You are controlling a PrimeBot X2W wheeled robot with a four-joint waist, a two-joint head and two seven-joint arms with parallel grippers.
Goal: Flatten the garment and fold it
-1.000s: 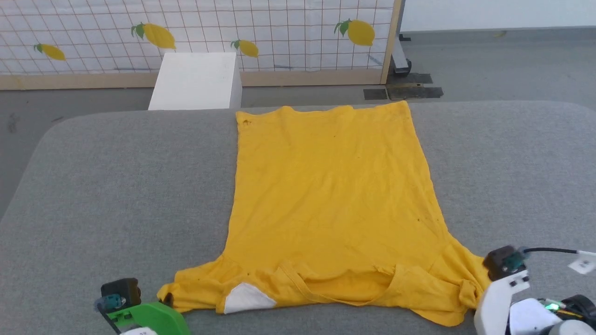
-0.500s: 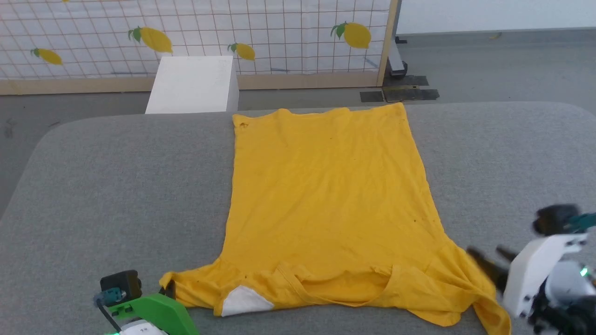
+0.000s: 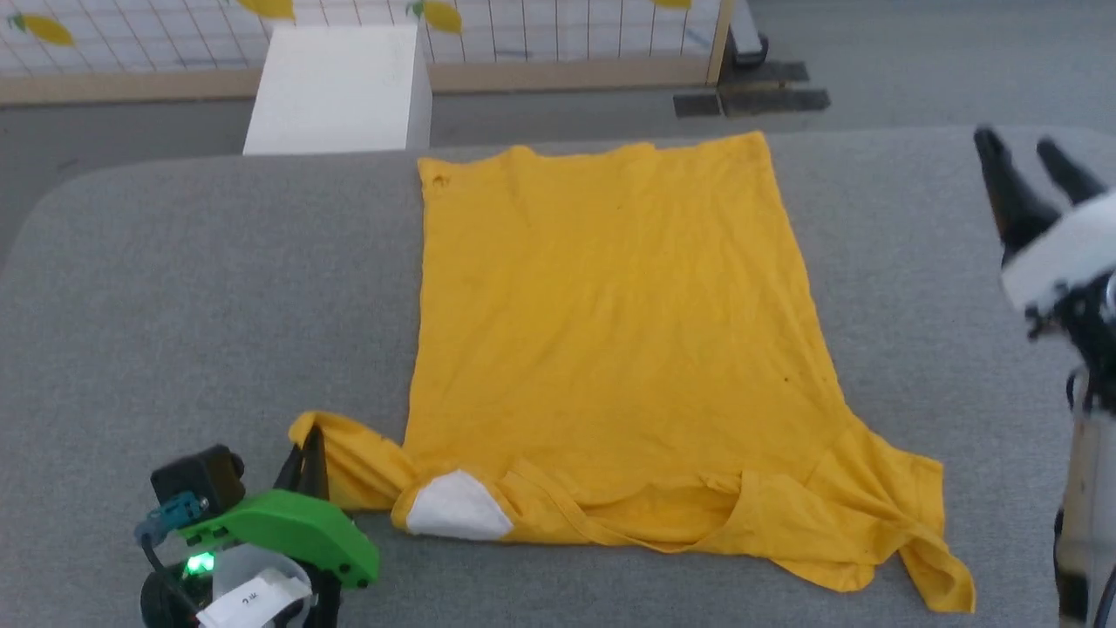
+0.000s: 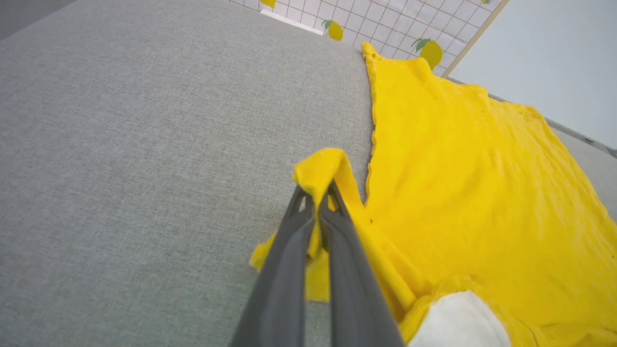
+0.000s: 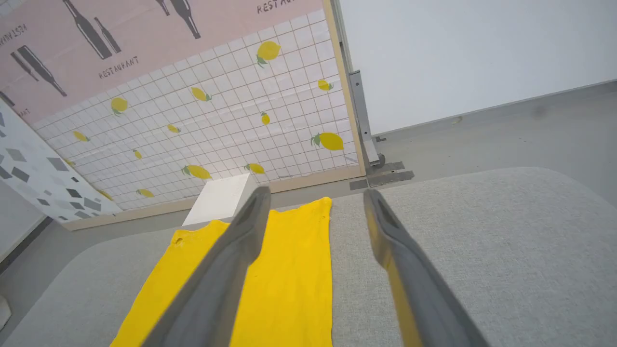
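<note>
Garment sleeve [image 4: 324, 166] in left hand [image 4: 316, 189]

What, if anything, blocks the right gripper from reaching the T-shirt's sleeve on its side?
Probably nothing, so likely yes: the right gripper is open, empty and off beside the T-shirt, and that sleeve lies bare on the grey surface.

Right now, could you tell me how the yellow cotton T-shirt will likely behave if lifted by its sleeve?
Probably floppy: the yellow cotton T-shirt bunches and droops around the left gripper pinching its sleeve. Likely light, lying thin and flat on the grey fabric surface, whose weave may make it drag.
</note>
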